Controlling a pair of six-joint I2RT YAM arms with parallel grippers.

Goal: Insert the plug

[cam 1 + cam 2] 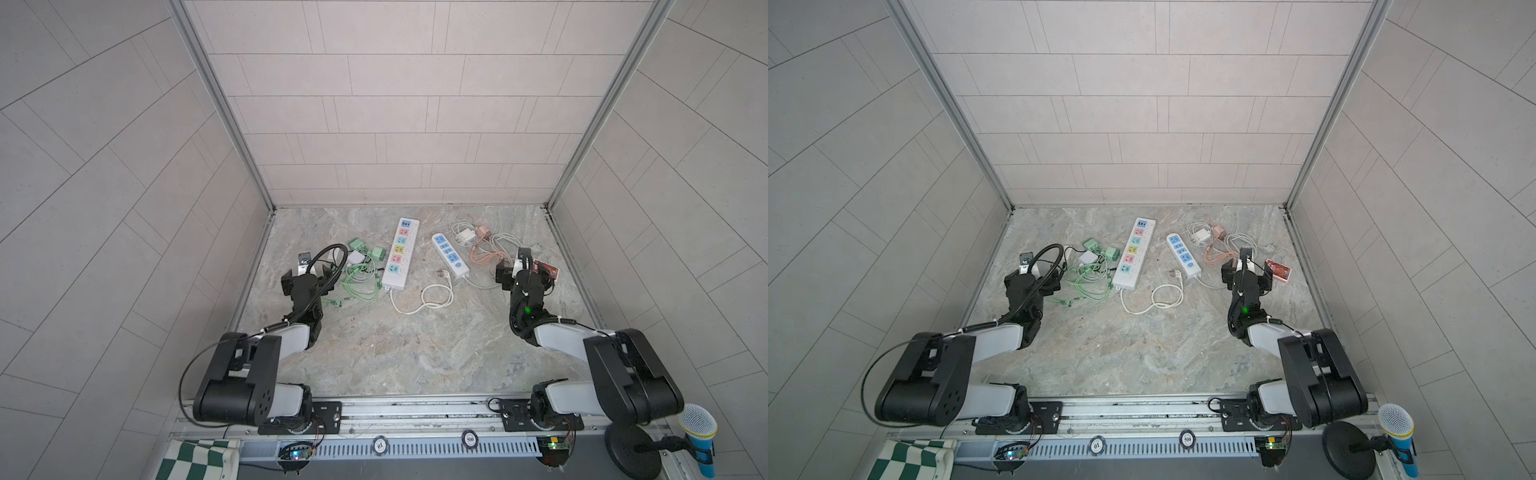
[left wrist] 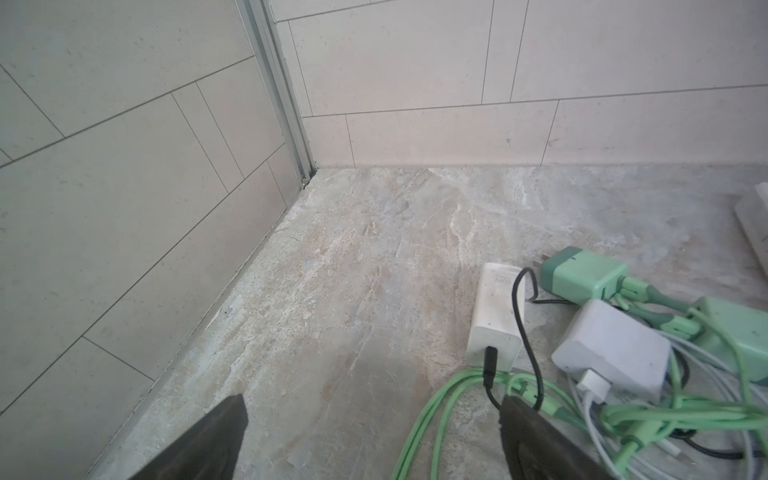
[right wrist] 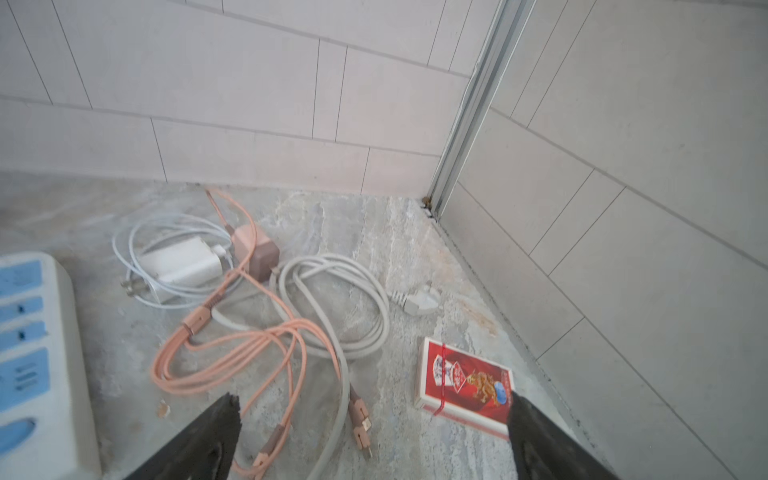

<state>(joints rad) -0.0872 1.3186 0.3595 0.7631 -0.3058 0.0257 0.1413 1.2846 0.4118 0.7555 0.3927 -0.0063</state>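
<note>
Left fingers (image 2: 220, 432) and right fingers (image 3: 216, 432) stand spread, empty. Plug (image 1: 441, 273) lies on surface (image 1: 374, 353) between pastel strip (image 1: 400, 253) and blue strip (image 1: 451, 255), toward centre from the nearer right fingers.

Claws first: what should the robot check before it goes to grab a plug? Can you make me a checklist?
1. The left claw is open and empty: ok.
2. The right claw is open and empty: ok.
3. Sockets on the colourful power strip are free: ok.
4. A plug is in a claw: not ok, none is held yet.
5. The white charger is clear of the green cables: not ok, they lie tangled right beside it.
6. Which way the white charger's prongs face: cannot tell.
</note>
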